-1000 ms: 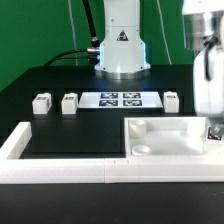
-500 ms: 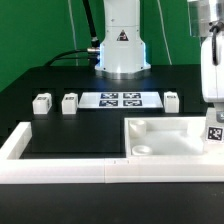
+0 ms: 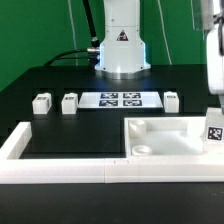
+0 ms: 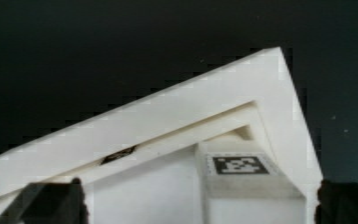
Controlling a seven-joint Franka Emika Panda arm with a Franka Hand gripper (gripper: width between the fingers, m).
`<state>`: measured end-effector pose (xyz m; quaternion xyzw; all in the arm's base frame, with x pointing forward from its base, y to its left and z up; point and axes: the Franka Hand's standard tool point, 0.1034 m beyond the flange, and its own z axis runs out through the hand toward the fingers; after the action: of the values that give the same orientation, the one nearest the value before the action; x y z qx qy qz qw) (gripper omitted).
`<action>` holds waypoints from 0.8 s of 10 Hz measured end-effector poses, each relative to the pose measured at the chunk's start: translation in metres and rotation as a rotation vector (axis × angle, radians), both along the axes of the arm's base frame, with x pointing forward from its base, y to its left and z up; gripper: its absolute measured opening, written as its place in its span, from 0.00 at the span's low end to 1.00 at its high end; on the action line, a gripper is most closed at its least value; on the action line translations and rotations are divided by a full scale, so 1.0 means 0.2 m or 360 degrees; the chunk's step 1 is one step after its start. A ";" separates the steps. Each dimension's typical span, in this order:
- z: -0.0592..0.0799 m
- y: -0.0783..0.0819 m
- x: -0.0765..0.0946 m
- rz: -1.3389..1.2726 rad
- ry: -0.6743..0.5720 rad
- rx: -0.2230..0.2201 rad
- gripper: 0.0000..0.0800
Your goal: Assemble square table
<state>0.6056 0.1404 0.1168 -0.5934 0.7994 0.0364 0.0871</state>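
The square table top (image 3: 165, 135), a white tray with a raised rim, lies at the front on the exterior view's right. A white leg (image 3: 213, 131) with a black-and-white tag stands upright at its near right corner. My gripper (image 3: 213, 114) hangs just above that leg. In the wrist view the gripper (image 4: 197, 205) is open: its dark fingertips (image 4: 51, 203) stand wide apart, the tagged leg (image 4: 247, 185) lies between them, and a corner of the top's rim (image 4: 194, 100) lies beyond. Three more leg blocks (image 3: 41, 101), (image 3: 69, 101), (image 3: 171, 100) stand in a row at the back.
The marker board (image 3: 120, 99) lies between the loose legs, in front of the robot base (image 3: 122, 50). A long white border rail (image 3: 60, 168) runs along the front and up the exterior view's left side. The table is black.
My gripper has risen from the right corner of the top. The tagged leg it covered a second ago now shows below it and has stayed in place.
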 end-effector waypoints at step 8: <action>-0.01 0.01 -0.15 0.0884 -0.0101 -0.0074 0.81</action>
<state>0.5751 0.1427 0.1152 -0.7924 0.6036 0.0219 0.0852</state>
